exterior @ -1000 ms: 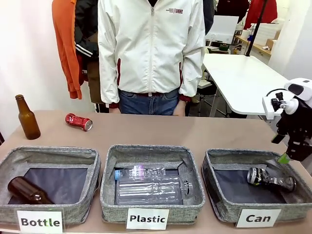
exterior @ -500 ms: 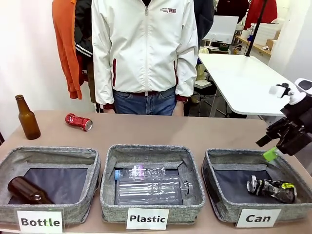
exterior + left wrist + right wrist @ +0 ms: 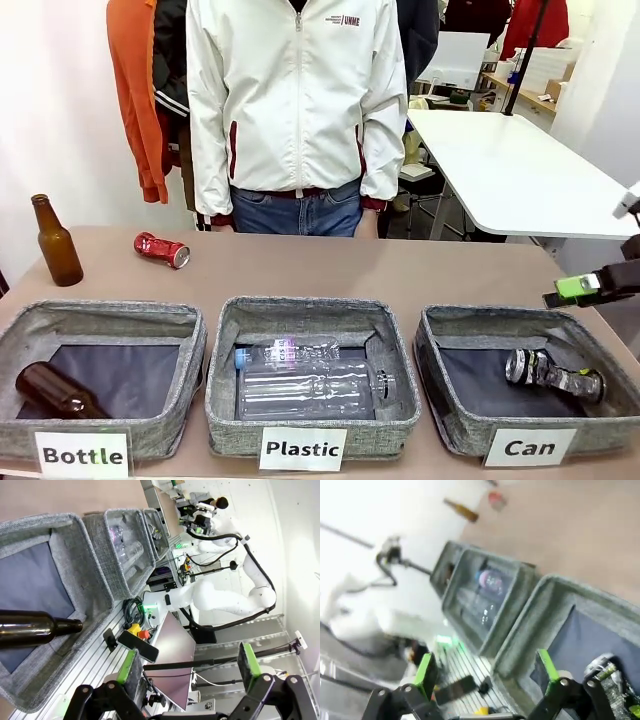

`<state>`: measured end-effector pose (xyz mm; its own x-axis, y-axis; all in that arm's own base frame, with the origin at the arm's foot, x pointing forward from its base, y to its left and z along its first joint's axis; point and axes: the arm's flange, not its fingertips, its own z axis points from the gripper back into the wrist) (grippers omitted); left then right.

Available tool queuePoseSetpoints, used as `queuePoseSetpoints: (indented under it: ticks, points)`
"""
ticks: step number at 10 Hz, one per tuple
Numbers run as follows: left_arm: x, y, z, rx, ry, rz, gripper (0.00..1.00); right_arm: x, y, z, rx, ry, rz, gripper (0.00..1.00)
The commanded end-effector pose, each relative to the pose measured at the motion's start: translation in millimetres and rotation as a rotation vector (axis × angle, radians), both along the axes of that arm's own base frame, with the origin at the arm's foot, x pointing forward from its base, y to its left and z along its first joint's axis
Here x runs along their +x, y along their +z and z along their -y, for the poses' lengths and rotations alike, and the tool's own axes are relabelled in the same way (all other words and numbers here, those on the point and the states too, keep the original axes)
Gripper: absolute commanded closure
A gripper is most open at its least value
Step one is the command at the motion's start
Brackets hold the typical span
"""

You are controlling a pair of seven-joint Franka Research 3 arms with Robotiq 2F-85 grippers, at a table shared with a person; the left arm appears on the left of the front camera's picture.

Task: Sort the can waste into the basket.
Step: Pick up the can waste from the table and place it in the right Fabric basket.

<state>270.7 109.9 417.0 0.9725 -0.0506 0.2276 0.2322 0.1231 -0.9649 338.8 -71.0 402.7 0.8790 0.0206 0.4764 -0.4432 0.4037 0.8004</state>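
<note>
Lying on its side in the Can basket (image 3: 431,352), the black can (image 3: 553,372) sits low and a little to picture-left of the right gripper (image 3: 578,290) in the front view. The gripper hangs at the right edge above the basket's far right corner, and only one green pad is plain, so its opening cannot be told from this side. Well away from that pad, across the table (image 3: 420,272), the red can (image 3: 162,249) lies on the far left beside an upright bottle (image 3: 56,242). A person (image 3: 297,100) in a white jacket stands behind. The Plastic bin (image 3: 222,352) holds clear bottles, and the Bottle bin (image 3: 190,352) holds a brown bottle (image 3: 55,392) lying down. In the left wrist view, the left gripper (image 3: 190,662) has its two fingers spread wide with nothing between them. Up and to the left of the fingers lies the Bottle bin, the brown bottle's neck pointing toward its wall. The Plastic bin comes next and the Can basket is farthest off, above the fingers. In the right wrist view, which is blurred, the right gripper's fingers (image 3: 426,666) also stand wide apart and empty. The Can basket lies beyond the right-hand one, and the black can shows at the bottom right, just outside the right-hand finger. The other two bins run off beyond the gap between the fingers, with the red can a small smear far above on the table.
</note>
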Motion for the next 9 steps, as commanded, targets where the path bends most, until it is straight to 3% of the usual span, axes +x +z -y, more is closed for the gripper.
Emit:
queuePoseSetpoints:
  ticks: [1, 2, 3, 9]
  points:
    - [-3, 3, -1, -0.006, -0.003, -0.015, 0.00, -17, -8, -24, 0.128, -0.268, -0.069, 0.00]
    - [-3, 3, -1, -0.006, -0.003, -0.015, 0.00, -27, -7, -21, 0.119, -0.349, -0.071, 0.00]
    - [-3, 3, -1, -0.006, -0.003, -0.015, 0.00, 9, -5, 10, 0.064, -0.123, -0.062, 0.00]
    - [-3, 3, -1, -0.006, -0.003, -0.015, 0.00, 9, -5, 10, 0.064, -0.123, -0.062, 0.00]
